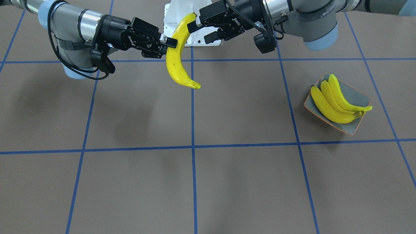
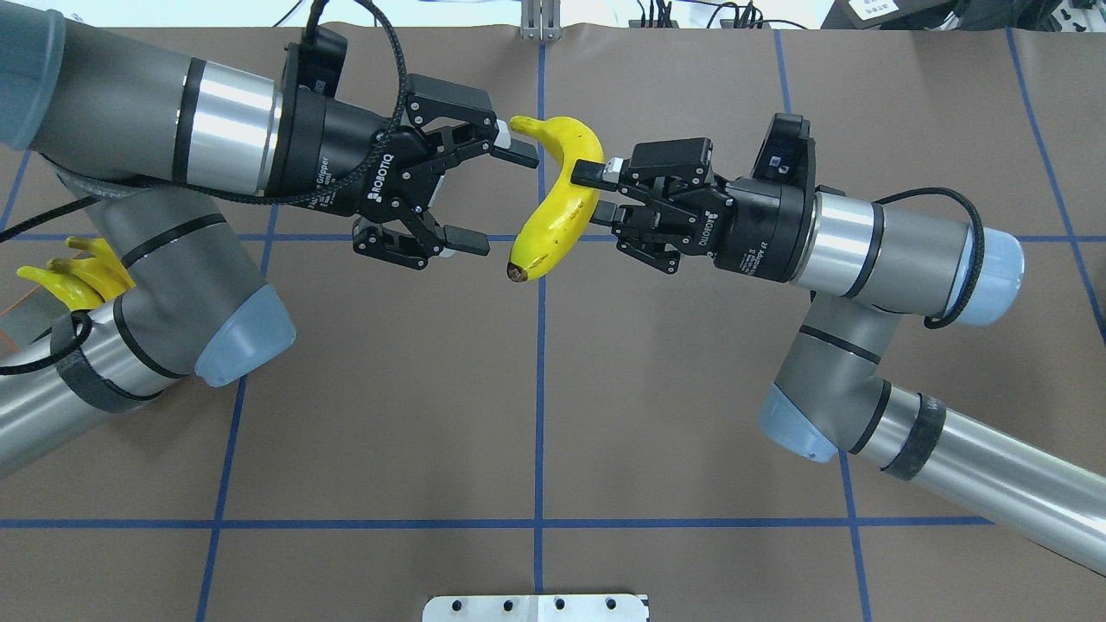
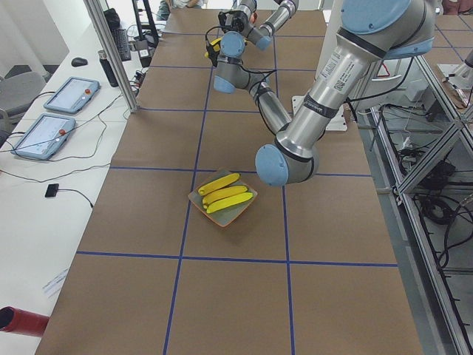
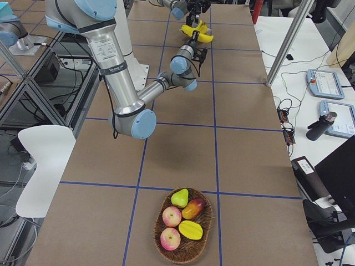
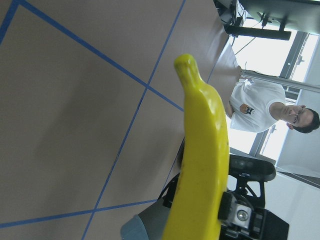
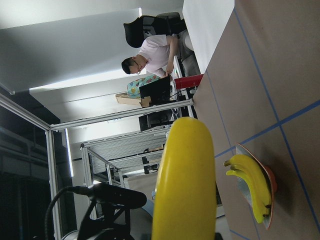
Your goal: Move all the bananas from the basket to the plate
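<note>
Three bananas (image 1: 336,100) lay on plate (image 1: 357,95). Your right gripper (image 2: 594,190) clamped fourth banana (image 2: 562,212) mid-air; left gripper (image 2: 488,197) gaped wide beside it, empty, likely for handover since plate sat on left arm's side.

Three bananas (image 1: 331,99) on plate (image 1: 356,93)

Bright, even light from above keeps the 4 fixed views sharp and clean in colour. In the front view, soft, diffuse shadows lie on the table (image 1: 227,182). The banana (image 1: 175,61) shows small glossy highlights. In both wrist views it looms close and slightly soft. The left wrist view's windows (image 5: 300,55) are blown out white.
</note>
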Available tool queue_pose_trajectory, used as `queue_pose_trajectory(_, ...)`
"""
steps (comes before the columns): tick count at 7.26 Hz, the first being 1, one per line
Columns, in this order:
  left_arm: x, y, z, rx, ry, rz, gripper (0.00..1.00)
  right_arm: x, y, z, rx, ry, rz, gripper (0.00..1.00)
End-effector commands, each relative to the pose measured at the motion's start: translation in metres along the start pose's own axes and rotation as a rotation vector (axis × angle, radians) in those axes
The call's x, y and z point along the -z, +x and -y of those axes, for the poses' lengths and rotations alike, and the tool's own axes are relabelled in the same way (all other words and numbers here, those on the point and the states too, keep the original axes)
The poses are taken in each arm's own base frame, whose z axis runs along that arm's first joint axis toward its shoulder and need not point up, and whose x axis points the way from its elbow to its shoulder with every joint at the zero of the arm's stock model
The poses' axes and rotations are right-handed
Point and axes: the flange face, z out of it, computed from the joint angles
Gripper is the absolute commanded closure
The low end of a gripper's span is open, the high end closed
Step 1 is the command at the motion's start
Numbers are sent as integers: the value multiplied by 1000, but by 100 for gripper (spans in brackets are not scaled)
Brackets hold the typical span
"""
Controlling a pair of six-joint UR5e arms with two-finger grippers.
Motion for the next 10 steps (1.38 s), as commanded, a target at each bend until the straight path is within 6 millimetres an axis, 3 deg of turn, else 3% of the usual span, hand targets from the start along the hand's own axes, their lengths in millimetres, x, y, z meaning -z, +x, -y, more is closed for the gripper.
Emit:
queue_pose_trajectory(1,-1,2,-3,-6,-10,-9,0,-4,0,-7,7,-33,76,100)
queue_pose_trajectory(3,-3,2,-5,0,-16,-10,0,-17,4,-28,-32,-30,161,100)
queue_pose_trajectory(6,4,2,-13,20,-56,-61,0,-15,6,-31,-37,-41,173,100)
queue_pose_trajectory(10,-7,0,-32,15,-102,-64,2,-14,5,-32,-43,-49,184,100)
